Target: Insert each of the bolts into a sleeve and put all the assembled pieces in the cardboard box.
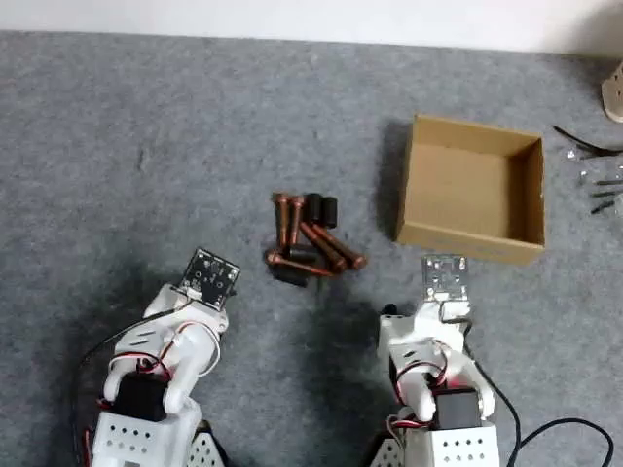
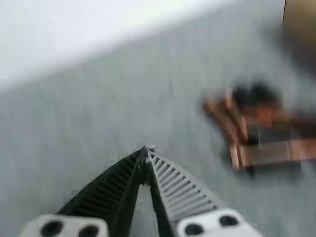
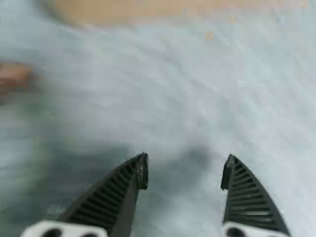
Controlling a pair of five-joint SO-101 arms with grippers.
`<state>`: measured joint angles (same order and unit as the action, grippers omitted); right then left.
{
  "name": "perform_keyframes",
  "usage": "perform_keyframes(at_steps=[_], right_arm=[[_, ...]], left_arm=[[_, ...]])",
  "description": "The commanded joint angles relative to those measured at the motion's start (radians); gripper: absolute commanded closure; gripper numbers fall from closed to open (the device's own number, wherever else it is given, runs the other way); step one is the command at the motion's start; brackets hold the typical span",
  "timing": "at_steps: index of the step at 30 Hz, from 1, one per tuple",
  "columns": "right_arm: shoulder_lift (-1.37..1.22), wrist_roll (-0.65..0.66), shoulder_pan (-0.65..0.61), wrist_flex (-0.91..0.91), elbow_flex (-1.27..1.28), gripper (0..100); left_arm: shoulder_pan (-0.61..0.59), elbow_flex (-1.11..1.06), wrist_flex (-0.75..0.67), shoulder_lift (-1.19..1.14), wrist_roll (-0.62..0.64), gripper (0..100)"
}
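Observation:
Several copper bolts (image 1: 311,243) and black sleeves (image 1: 321,207) lie in a loose pile mid-table; the pile shows blurred as copper bolts (image 2: 256,138) in the left wrist view. The open cardboard box (image 1: 474,190) stands to the pile's right, with nothing visible inside. My left gripper (image 2: 147,154) is shut with nothing in it, hovering over grey carpet to the near left of the pile. My right gripper (image 3: 185,170) is open with nothing between its fingers, over the carpet just in front of the box wall (image 3: 173,10). A bolt tip (image 3: 15,75) shows at the edge.
Grey carpet (image 1: 146,146) covers the table. Small dark tools and wires (image 1: 596,180) lie at the far right edge, beyond the box. Both arm bases (image 1: 146,409) sit at the near edge, with open carpet between them and the pile.

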<state>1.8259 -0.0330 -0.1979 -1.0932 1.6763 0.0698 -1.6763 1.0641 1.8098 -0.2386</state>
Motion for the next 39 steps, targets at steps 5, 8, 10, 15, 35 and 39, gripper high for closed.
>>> perform_keyframes(at_steps=[5,8,10,15,35,39], right_arm=[[0.010,-0.003,-0.013,0.027,0.133,77.1],[0.010,-0.003,-0.013,0.027,0.133,77.1],[0.010,-0.003,-0.013,0.027,0.133,77.1],[0.010,-0.005,-0.013,0.027,0.133,77.1],[0.013,-0.006,0.116,0.038,0.119,77.1],[0.013,-0.002,0.165,0.041,0.068,77.1]], left_arm=[[-0.027,-0.013,0.012,0.010,-0.009,99],[-0.180,0.081,0.014,0.007,-0.009,97],[-0.278,0.189,0.031,0.007,-0.006,92],[-0.321,0.483,0.137,-0.085,-0.008,89],[-0.213,0.874,-0.169,-1.337,0.112,88],[-0.130,0.846,-0.328,-1.472,0.210,88]])
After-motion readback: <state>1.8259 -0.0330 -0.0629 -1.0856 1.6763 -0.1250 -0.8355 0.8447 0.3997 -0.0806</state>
